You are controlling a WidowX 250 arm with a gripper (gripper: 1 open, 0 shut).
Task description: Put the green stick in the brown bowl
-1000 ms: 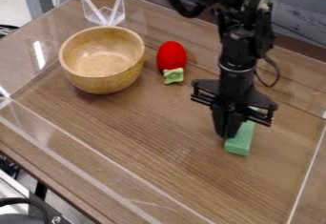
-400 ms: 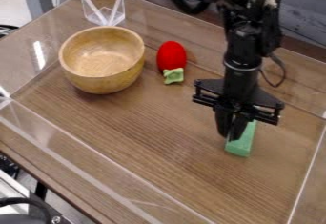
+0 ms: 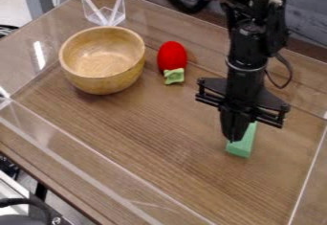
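The green stick (image 3: 242, 145) lies on the wooden table at the right, its far end hidden under my fingers. My gripper (image 3: 238, 131) points straight down onto that end and is shut and empty above the green stick, which still rests on the table. The brown bowl (image 3: 68, 49) stands at the back left with nothing in it, well apart from the gripper.
A red strawberry-like toy (image 3: 171, 56) with a small green leaf sits between the bowl and the arm. A clear plastic piece (image 3: 105, 9) stands behind the bowl. Low transparent walls (image 3: 23, 123) border the table's front and sides.
The fingers closed together over the stick's far end. The arm shifted slightly to the right. The stick has stayed on the table.
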